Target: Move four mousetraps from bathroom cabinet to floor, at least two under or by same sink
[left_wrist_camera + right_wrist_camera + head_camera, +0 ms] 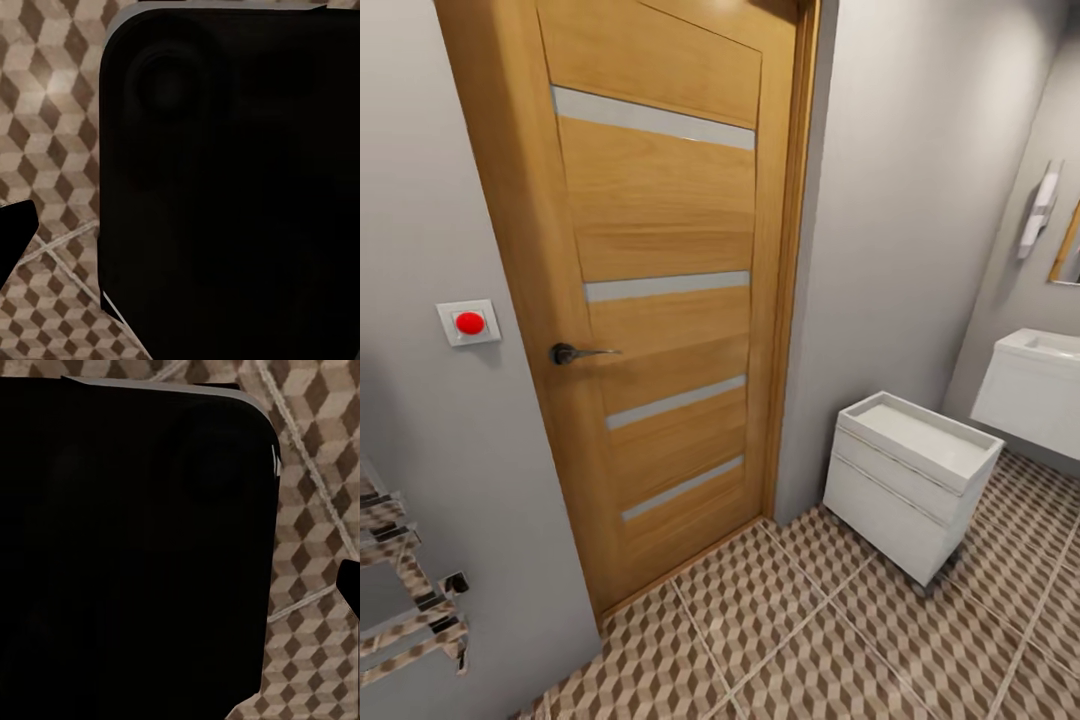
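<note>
Closest to each wrist camera is a large black rounded body of the robot, which blocks most of the left wrist view; a like black mass blocks most of the right wrist view. Past its edges lies the bathroom floor, tiled in small brown, beige and white cubes with pale grout lines. A dark sliver juts in at the border of the left wrist view and another in the right; whether either claw is spread or closed, or has hold of anything, cannot be told.

In the head view, a chrome rail rack sits nearest, on the grey wall at the left. Beyond it stands a closed wooden door with pale horizontal strips and a dark lever handle. On the wall just left of the door is a white switch plate with a red button. Right of the door a white drawer unit stands on the tiles against the wall. Farther right is a white wall-hung sink, with a mirror edge and a white fixture above it.
</note>
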Motion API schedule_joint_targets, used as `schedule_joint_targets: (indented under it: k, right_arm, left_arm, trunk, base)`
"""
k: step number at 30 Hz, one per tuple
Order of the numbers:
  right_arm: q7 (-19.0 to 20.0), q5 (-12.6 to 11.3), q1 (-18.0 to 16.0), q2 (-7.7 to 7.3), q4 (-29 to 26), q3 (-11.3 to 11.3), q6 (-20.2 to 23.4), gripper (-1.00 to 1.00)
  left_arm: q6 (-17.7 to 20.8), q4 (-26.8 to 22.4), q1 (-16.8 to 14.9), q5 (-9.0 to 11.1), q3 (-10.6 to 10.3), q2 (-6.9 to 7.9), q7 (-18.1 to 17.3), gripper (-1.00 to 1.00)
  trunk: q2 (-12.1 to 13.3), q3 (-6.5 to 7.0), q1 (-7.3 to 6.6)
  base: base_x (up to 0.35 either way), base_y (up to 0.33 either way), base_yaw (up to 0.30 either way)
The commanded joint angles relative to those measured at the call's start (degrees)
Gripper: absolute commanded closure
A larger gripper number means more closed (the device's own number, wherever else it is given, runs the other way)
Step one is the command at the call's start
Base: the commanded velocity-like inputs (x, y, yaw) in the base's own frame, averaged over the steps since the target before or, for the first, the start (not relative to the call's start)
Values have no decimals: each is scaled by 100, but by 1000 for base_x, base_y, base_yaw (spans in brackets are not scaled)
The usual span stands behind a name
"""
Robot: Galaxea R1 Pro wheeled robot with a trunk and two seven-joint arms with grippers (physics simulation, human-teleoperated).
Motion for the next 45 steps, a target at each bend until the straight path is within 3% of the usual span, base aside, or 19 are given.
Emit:
schedule_joint_targets:
  k: [1,45]
  right_arm:
    - [-6,4,-2,0,3,2,-18,-100]
    - [-26,5,-2,-1,3,9,-20,-100]
  left_arm:
    - [-12,-2,1,38,3,-1,-2,-100]
    - [-12,-2,-3,38,0,-1,-2,-100]
  trunk:
    - [-3,-5,0]
    - [-3,-5,0]
  base:
    - [0,0,231]
    - [0,0,270]
